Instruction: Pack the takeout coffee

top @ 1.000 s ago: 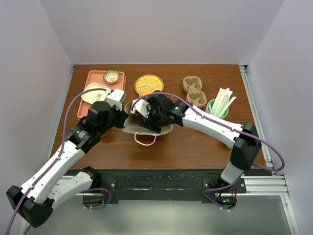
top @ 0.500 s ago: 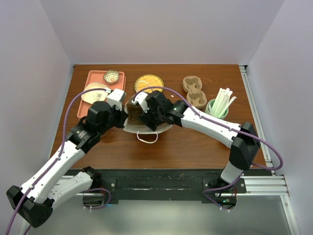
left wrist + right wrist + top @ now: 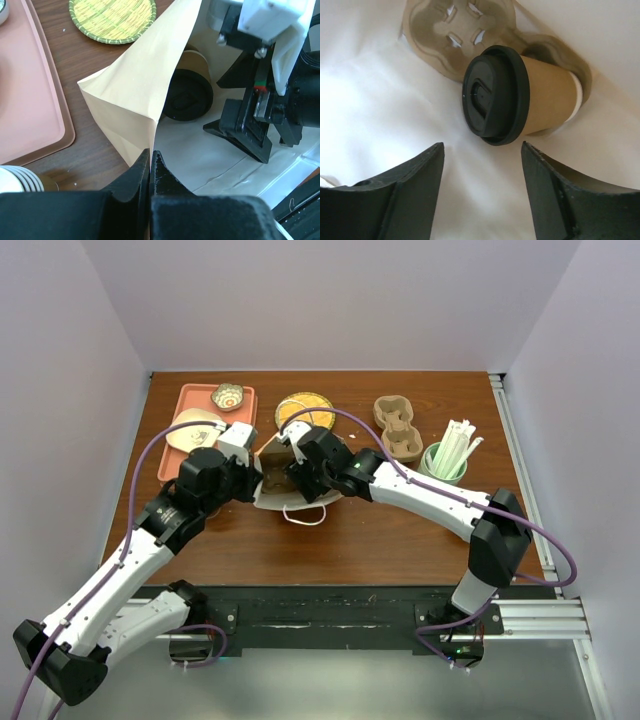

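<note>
Reaching into bag (image 3: 131,85) — right gripper (image 3: 482,156) spread.

Top external, position: fixed, high above and behind the near edge of the surface (image 3: 400,540).
Top external, facing: down and forward over the whole surface; distant, so things show small.
Left wrist, position: just behind the left jaws, which fill the bottom of its view.
Left wrist, facing: down and forward, close, into the open mouth of the paper bag (image 3: 135,85); pink tray (image 3: 30,100) at left, woven mat (image 3: 112,20) at top.
Right wrist, position: inside the bag, right jaws at the lower corners.
Right wrist, facing: very close on the takeout coffee (image 3: 520,95) and cup carrier (image 3: 425,30).
Shared, all three: the bag.
Shared, both wrists: the takeout coffee.
Shared, top and left wrist: tray, mat, right jaws.
</note>
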{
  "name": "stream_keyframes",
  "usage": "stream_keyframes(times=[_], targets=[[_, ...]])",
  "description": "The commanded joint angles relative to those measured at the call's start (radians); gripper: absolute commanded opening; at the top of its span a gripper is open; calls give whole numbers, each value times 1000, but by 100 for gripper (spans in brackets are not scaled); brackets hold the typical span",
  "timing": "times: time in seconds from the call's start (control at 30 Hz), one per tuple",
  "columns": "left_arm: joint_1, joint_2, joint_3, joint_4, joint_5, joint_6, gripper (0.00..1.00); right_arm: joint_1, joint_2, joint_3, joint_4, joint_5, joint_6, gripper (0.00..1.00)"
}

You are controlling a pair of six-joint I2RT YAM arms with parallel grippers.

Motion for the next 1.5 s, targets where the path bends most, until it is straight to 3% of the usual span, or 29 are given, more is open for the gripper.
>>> stream_keyframes(times=[0.0,0.6,0.9,1.0,1.13,1.23,1.47], targets=[[-7,-13,-15,33,11,-12,0,-4,-18,-11,74,22,105,64],[-5,-17,-37,40,21,-15,0,-5,-40,-59,137,123,224,74],[-5,-24,-45,51,41,-18,0,-4,-23,-89,208,86,198,72],[-5,-25,-45,51,44,-21,0,-7,-27,-102,231,87,184,65],[-5,-27,-43,47,39,-18,0,-8,-50,-138,283,89,152,33],[-5,-28,-37,36,33,-16,0,-7,-63,-137,283,88,135,19],[-5,-22,-42,31,18,-19,0,-7,-99,-125,266,81,95,0]])
